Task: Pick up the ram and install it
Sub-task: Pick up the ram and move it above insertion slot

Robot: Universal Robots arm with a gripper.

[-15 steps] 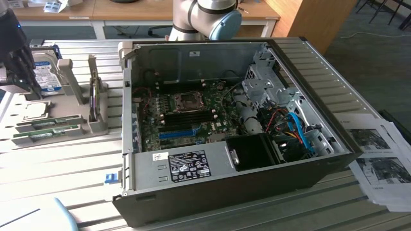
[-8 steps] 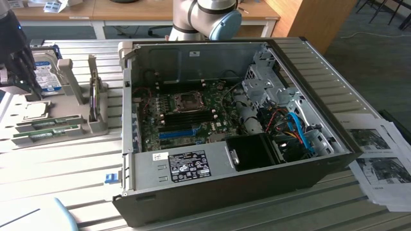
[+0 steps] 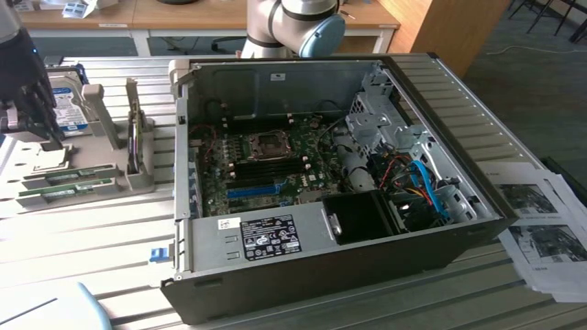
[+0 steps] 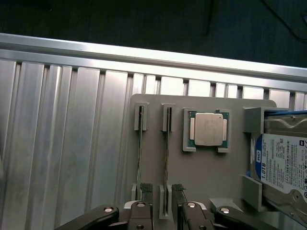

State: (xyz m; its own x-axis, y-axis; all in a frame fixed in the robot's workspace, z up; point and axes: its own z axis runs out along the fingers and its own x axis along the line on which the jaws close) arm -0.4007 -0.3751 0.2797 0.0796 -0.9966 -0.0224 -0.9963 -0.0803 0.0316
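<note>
In the exterior view the case point(image 3: 303, 172) lies open on the slatted table point(image 3: 92, 240) with its board facing up, probably so that the slots can be reached from above. At this view's left a grey fixture point(image 3: 101, 172) holds two green sticks on edge in end brackets. That leaves their long top edges free for a pinch. The ram point(image 3: 69, 180) looks to be the one farther from the table's near edge, with the other ram point(image 3: 64, 195) just beside it, though which is which is hard to tell here. The case's tall side wall stands between fixture and board.

In the wrist view the gripper point(image 4: 162, 191) hangs over the fixture with its fingers point(image 4: 178, 189) apart and holding nothing. They straddle one end of the ram. One finger sits close to the other ram, so room there is tight. The CPU point(image 4: 208, 129) is near and the drive point(image 4: 283, 163) is to its right. Bare table lies open on the far side.
</note>
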